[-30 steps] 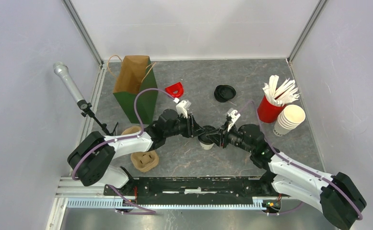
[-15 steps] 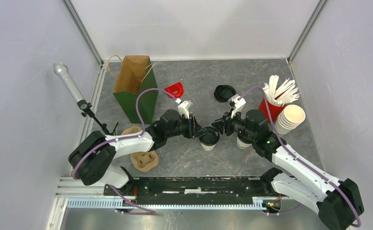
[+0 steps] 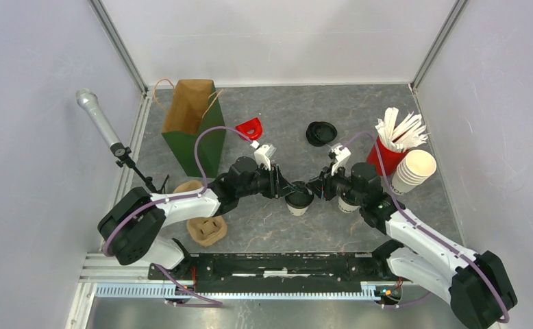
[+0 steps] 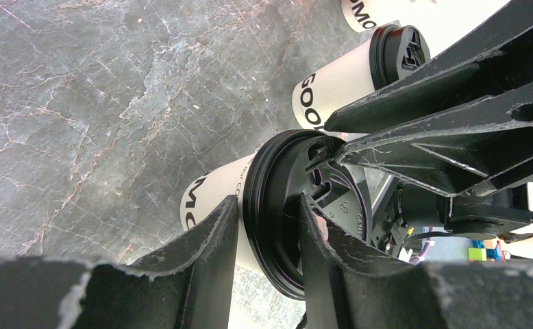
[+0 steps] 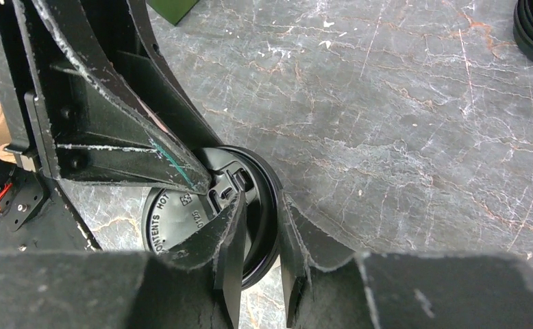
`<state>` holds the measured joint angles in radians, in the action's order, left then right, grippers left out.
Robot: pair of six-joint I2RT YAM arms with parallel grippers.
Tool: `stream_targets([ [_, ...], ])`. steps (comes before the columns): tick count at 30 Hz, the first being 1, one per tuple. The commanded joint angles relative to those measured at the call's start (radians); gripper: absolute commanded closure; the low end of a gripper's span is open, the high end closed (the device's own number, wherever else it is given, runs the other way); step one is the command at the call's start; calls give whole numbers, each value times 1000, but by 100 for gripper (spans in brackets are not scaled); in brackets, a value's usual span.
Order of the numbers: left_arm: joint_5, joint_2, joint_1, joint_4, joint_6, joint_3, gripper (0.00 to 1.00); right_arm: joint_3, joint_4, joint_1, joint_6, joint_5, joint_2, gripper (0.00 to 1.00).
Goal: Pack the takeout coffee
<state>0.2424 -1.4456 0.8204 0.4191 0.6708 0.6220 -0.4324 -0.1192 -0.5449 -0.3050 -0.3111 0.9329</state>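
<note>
A cream-white coffee cup with a black lid point(image 3: 298, 200) stands at the table's middle. My left gripper point(image 3: 282, 186) pinches its left rim: in the left wrist view my left gripper point(image 4: 268, 202) has one finger on the cup wall point(image 4: 212, 195) and one on the lid point(image 4: 281, 164). My right gripper point(image 3: 313, 188) straddles the lid's right rim. In the right wrist view my right gripper point(image 5: 262, 200) has the lid point(image 5: 175, 219) edge between its narrow jaws. A second lidded cup point(image 3: 348, 204) stands under the right arm and also shows in the left wrist view point(image 4: 339, 79).
A green paper bag point(image 3: 192, 123) stands open at the back left. A brown pulp carrier point(image 3: 205, 229) lies at the near left. Loose black lids point(image 3: 320, 133), a red cup of white sticks point(image 3: 386, 157) and a stack of lidless cups point(image 3: 414, 170) are at the right.
My right gripper left the cup, swung up and right, then came back down onto the lid's right rim. The left gripper and cup stayed put.
</note>
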Motion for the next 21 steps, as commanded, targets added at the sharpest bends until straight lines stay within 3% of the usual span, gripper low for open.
stream_targets([
  [1, -40, -65, 17, -218, -91, -48, 57, 132, -47, 5, -10, -7, -17, 73],
  [11, -62, -119, 26, -118, -45, -130, 58, 417, -241, 5, -98, 23, -29, 76],
  [16, -21, -116, 29, -97, -64, -96, 58, 370, -236, 5, -108, 12, -23, 77],
  [21, 16, -121, 29, -115, -179, -2, 58, 210, -97, 7, -61, 46, -96, 66],
])
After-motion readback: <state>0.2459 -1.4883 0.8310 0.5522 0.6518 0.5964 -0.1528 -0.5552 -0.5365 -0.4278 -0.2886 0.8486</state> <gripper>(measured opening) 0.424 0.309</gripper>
